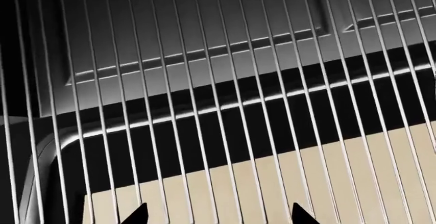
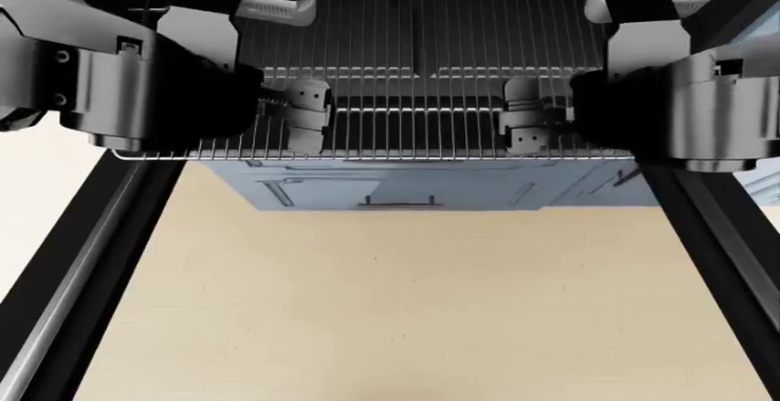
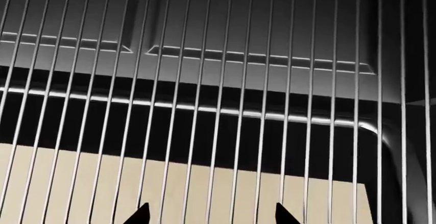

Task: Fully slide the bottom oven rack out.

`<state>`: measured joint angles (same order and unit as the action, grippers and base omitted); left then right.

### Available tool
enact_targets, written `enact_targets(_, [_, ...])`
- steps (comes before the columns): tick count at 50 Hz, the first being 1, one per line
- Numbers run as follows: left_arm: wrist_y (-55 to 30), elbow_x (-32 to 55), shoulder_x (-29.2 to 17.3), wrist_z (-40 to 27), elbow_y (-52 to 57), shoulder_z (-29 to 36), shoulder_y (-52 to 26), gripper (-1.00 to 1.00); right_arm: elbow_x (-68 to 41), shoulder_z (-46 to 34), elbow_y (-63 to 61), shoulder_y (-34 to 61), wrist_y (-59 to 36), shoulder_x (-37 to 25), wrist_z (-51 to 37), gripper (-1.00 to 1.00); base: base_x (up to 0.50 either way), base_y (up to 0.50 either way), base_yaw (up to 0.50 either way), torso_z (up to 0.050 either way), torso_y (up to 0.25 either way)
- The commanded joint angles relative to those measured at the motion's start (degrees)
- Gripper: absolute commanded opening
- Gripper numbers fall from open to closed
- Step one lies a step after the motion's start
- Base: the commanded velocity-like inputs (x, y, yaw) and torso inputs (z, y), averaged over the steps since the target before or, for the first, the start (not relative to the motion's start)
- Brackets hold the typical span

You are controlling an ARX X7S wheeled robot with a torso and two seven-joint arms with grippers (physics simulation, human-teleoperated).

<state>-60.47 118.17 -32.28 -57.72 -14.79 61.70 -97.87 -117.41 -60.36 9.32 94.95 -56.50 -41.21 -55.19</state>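
Note:
The bottom oven rack (image 2: 403, 136) is a wide silver wire rack that juts toward me. Its front rail runs across the head view. My left gripper (image 2: 296, 109) and right gripper (image 2: 532, 113) sit over its front part, one toward each side. In the left wrist view the rack's rods (image 1: 225, 106) fill the frame, and the left gripper (image 1: 218, 215) has its dark fingertips (image 1: 138, 215) wide apart over several rods. In the right wrist view the rods (image 3: 218, 106) look the same, and the right gripper (image 3: 210, 215) is spread too. Neither gripper clasps a rod that I can see.
A blue-grey panel with a small handle (image 2: 396, 202) lies below the rack's front. Beige floor (image 2: 390, 310) spreads beneath. Dark bars (image 2: 73, 273) run down both sides of the head view. A rounded metal rail (image 3: 272, 116) shows under the rods.

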Motion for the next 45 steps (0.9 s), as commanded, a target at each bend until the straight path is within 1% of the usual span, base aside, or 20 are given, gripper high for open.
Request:
enact_targets(1, [-3.58, 11.73, -2.67, -10.53, 0.06, 10.37, 8.79, 1.00, -11.85, -8.07, -4.77, -9.31, -1.84, -4.55, -8.46, 1.00, -0.01, 0.00, 0.00, 0.000, -0.024])
enact_targets(7, [-0.29, 17.05, -6.47, -14.31, 4.39, 10.36, 11.44, 1.00, -16.35, -8.33, -9.88, -11.32, 0.43, -7.88, -12.10, 1.00, 0.00, 0.00, 0.00, 0.000, -0.024])
enact_targets(11, [2.31, 22.52, -9.66, -18.39, 7.53, 11.50, 13.33, 1.00, -18.75, -8.72, -12.76, -12.17, 1.45, -10.00, -14.23, 1.00, 0.00, 0.00, 0.00, 0.000, -0.025])
enact_targets(14, [5.32, 25.13, -11.94, -19.22, 11.19, 10.95, 15.28, 1.00, -20.61, -9.51, -14.93, -13.20, 2.33, -11.70, -16.25, 1.00, 0.00, 0.00, 0.00, 0.000, -0.026])
enact_targets(18, [7.33, 27.86, -14.48, -20.84, 15.59, 11.95, 17.98, 1.00, -22.59, -9.91, -18.35, -15.37, 4.60, -14.64, -17.74, 1.00, 0.00, 0.00, 0.00, 0.000, -0.027])
enact_targets(22, [9.09, 29.94, -16.17, -20.94, 18.34, 12.25, 19.93, 1.00, -23.74, -10.42, -21.38, -17.12, 6.08, -16.86, -18.76, 1.00, -0.01, 0.00, 0.00, 0.000, -0.028])
enact_targets(29, [8.89, 34.21, -17.46, -20.96, 21.50, 13.82, 21.84, 1.00, -26.49, -11.04, -24.37, -19.31, 7.64, -19.51, -18.75, 1.00, 0.00, 0.00, 0.00, 0.000, -0.030])
enact_targets(36, [8.97, 35.83, -18.98, -21.51, 24.37, 15.47, 23.51, 1.00, -29.47, -12.14, -27.46, -20.97, 8.33, -22.45, -19.40, 1.00, 0.00, 0.00, 0.00, 0.000, -0.033])
enact_targets(45, [10.21, 36.96, -23.22, -21.15, 31.29, 18.22, 28.64, 1.00, -29.87, -14.62, -33.38, -25.89, 8.87, -26.71, -18.29, 1.00, -0.01, 0.00, 0.00, 0.000, -0.035])
